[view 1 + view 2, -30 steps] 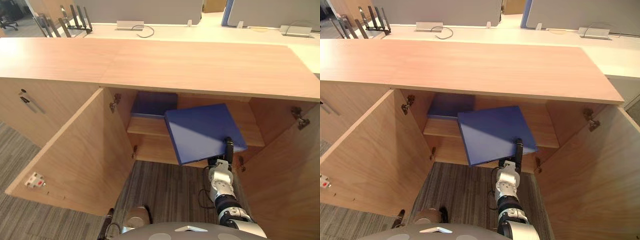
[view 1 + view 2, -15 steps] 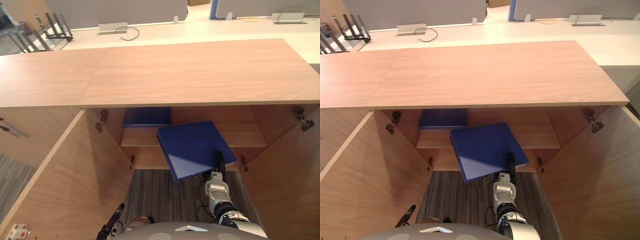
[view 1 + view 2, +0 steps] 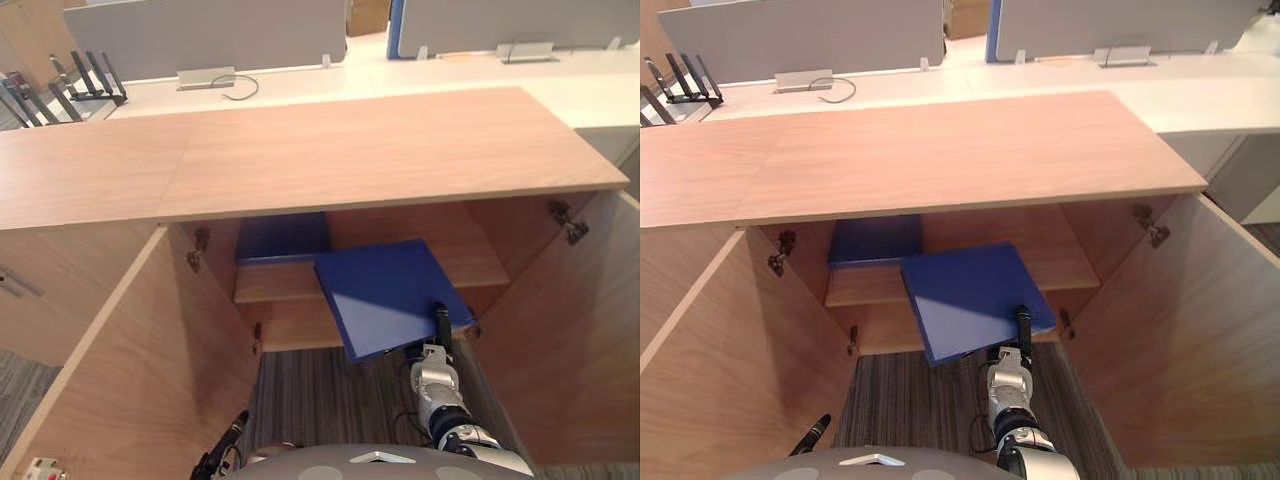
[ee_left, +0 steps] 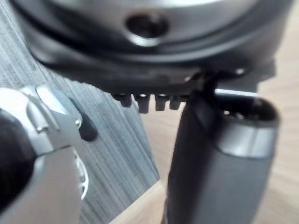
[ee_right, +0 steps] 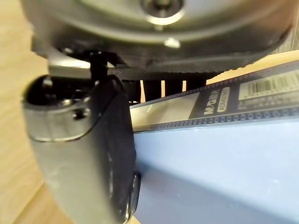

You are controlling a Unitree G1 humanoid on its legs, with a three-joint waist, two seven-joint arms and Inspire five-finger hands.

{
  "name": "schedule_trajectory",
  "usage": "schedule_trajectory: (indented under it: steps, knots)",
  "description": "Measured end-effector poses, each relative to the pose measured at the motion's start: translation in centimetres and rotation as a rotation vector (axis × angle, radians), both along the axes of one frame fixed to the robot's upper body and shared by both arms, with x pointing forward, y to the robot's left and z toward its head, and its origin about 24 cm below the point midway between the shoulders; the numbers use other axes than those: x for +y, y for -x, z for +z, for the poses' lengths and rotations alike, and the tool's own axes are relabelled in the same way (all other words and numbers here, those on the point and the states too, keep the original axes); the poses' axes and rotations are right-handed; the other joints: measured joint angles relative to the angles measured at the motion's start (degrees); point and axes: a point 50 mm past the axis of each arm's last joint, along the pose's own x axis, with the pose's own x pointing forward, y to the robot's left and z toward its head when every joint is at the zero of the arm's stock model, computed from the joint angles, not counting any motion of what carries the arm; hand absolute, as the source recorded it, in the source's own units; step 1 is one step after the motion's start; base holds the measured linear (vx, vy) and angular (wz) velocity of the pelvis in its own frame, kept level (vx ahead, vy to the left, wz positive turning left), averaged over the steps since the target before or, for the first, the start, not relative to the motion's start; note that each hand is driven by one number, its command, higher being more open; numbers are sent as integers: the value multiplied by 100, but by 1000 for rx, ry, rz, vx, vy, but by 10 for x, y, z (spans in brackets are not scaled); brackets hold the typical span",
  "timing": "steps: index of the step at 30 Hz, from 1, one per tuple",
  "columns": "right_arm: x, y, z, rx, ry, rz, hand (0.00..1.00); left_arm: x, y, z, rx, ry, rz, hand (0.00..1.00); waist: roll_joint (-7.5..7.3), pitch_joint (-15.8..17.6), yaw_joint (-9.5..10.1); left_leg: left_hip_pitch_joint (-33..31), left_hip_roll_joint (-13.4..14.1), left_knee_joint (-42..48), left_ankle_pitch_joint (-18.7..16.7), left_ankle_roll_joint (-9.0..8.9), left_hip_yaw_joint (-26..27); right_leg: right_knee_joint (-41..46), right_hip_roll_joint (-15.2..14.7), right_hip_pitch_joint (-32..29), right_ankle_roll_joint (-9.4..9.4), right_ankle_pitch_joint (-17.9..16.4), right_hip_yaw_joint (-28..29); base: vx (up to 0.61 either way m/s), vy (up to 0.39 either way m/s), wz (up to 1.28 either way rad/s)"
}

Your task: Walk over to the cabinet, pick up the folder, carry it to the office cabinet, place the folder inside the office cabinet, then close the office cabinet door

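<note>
left hand (image 3: 228, 437) low by the cabinet's (image 3: 350, 140) open left door (image 3: 150, 360), grip unreadable, a spare folder (image 3: 282, 238) at the shelf's (image 3: 275, 281) back left, and the blue folder (image 3: 388, 293) tilted before the shelf's front edge, its near corner pinched by the right hand (image 3: 438, 322).

"What does the right arm (image 3: 441, 388) look like?"
"Silver-grey, built of rounded segments, with a black band lower down. The right hand (image 5: 100, 144) is dark, and its thumb wears a pale grey cover."
"And the left hand (image 4: 210, 163)?"
"The same dark shell, with a grey thumb cover and a round hole in the silver wrist housing."
</note>
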Motion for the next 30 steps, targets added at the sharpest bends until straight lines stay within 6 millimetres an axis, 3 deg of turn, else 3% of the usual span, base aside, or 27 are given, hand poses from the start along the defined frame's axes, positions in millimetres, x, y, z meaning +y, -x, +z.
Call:
schedule_trajectory:
  steps: [3, 6, 9, 17, 19, 23, 26, 30]
  knots:
    - [-9, 6, -2, 15, 10, -45, 0, -3, 4, -1, 14, 5, 8, 100, 54, -26, -29, 57, 128, -449, 311, -97, -184, -412, 259, 122, -79, 152, -220, -65, -108, 17]
    - [-10, 5, -2, 10, 14, -38, 0, 1, 12, -1, 32, 0, 5, 100, -42, -38, 7, -33, 274, -454, 333, -155, -242, -860, 475, 272, -137, 347, -300, -4, -62, 6]
    - [-12, 4, -1, 9, 17, -36, 0, 5, 13, -1, 40, -7, -5, 100, -116, -17, 13, -105, 267, -447, 331, -163, -273, -1017, 499, 310, -108, 459, -342, 46, -16, 5]
    - [-15, -15, 12, -52, 30, -78, 0, 9, 8, 0, 24, -16, -56, 100, -86, 56, 9, -266, 205, -430, 306, -134, -365, -1263, 497, 285, -246, 690, -237, 51, 18, -1]
    - [-20, -27, 26, -132, 45, -125, 0, 8, 1, 1, 2, -16, -58, 100, -47, 257, 13, -485, 234, -93, 166, -99, -392, -1152, 479, 182, -326, 748, -224, -62, 25, 5]
    - [-38, -72, 94, -439, 88, -273, 0, 2, -20, 3, -59, -14, -62, 100, 186, 850, -7, -1695, 524, 1691, -502, -26, -426, -314, 458, -600, -362, 719, -129, -187, 40, -1]
    - [-44, -96, 151, -668, 113, -335, 0, 0, -35, 6, -105, -21, -62, 100, 267, 1139, -5, -2557, 610, 2726, -865, 37, -424, 558, 320, -1373, -237, 286, -71, -194, 26, -5]
    - [-44, -105, 187, -790, 107, -376, 0, -2, -50, 10, -152, -30, -61, 100, 330, 1344, -2, -3240, 705, 3503, -1167, 48, -421, 1429, 219, -2132, -191, -73, 80, -189, 48, -5]
